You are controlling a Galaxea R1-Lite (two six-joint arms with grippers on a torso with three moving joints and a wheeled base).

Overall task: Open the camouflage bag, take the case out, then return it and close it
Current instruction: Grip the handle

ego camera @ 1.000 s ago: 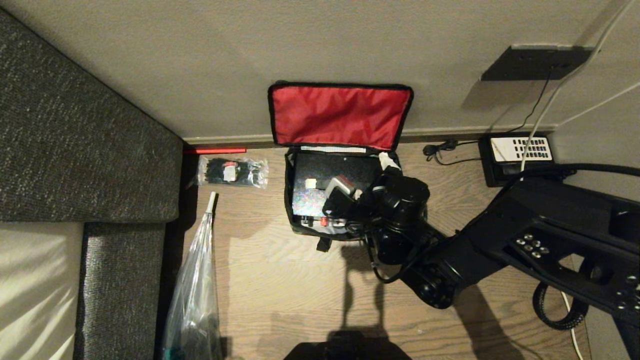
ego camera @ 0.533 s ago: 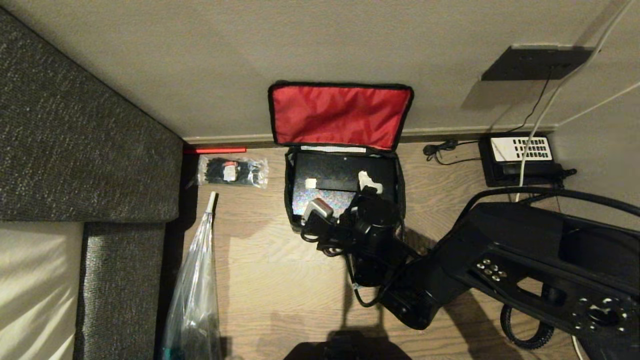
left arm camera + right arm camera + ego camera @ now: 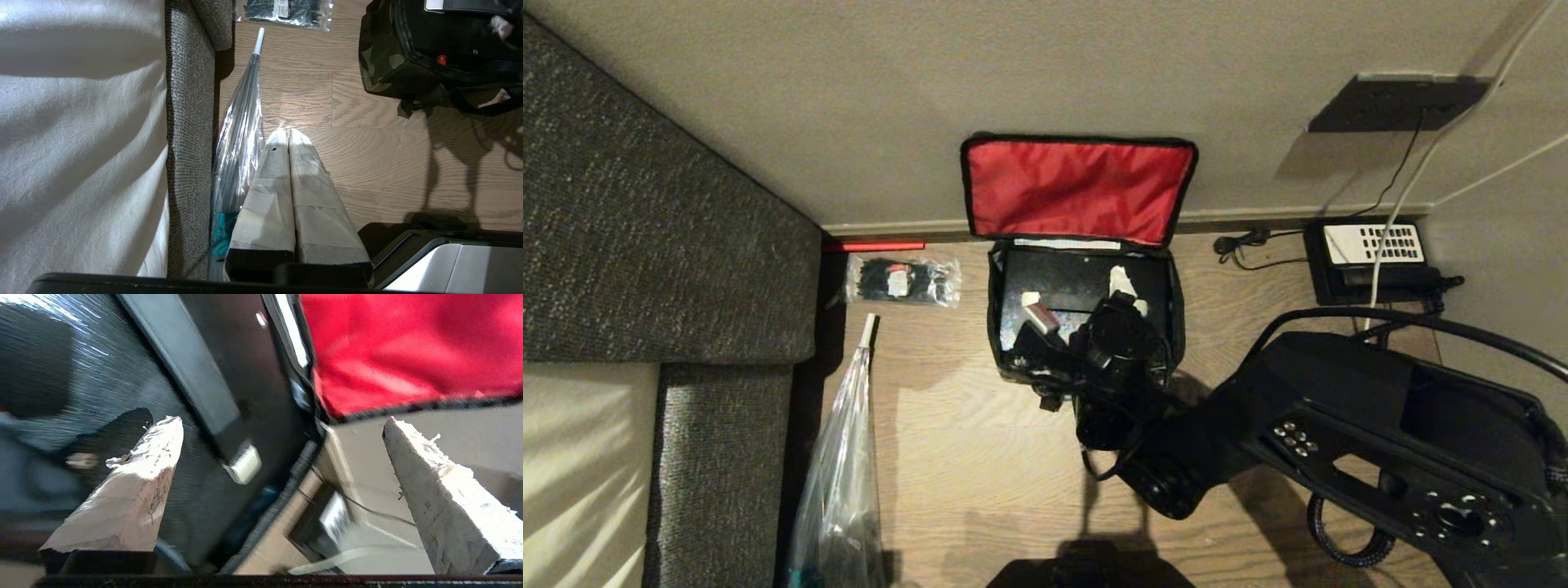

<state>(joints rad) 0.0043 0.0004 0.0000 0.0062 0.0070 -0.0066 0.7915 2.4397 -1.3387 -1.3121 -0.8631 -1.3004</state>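
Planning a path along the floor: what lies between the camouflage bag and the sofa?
In the head view, a clear packet of black ties lies by the wall between the camouflage bag and the sofa, with a plastic-sleeved umbrella nearer the robot.

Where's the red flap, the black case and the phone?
Red flap (image 3: 1078, 188), head view, middle of its red lining.
Black case (image 3: 1062, 282), head view, bare lid inside the bag.
Phone (image 3: 1376, 243), head view, its white keypad.

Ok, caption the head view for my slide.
Right claw, open, poised over the black case inside the camouflage bag, its red-lined lid propped against the wall.
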